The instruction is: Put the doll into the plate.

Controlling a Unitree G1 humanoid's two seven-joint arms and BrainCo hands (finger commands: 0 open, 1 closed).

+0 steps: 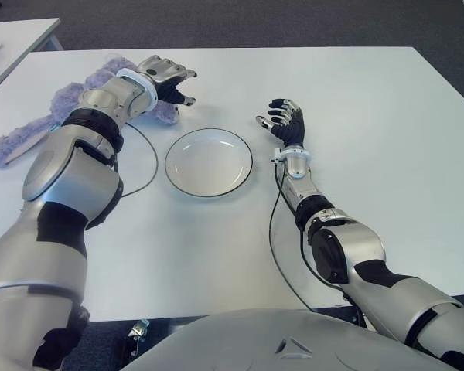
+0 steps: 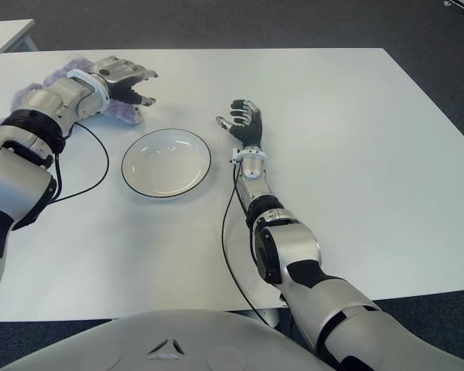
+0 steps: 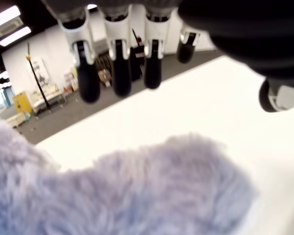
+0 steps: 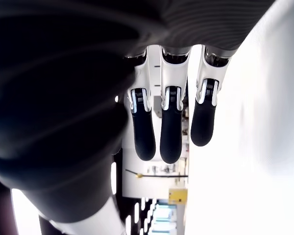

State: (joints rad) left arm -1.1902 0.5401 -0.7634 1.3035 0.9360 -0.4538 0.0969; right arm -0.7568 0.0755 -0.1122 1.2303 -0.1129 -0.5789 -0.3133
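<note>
Doll [image 1: 31, 127]: fuzzy lilac plush, flat on table; left hand [image 1: 166, 81] above, fingers spread.

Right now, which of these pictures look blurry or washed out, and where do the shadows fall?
Left wrist view: the purple doll is soft and out of focus, the table bleached bright. Right wrist view: the right fingers are clearly visible against a bright table. Left eye view: even light, faint shadows under the left hand and the plate rim.
</note>
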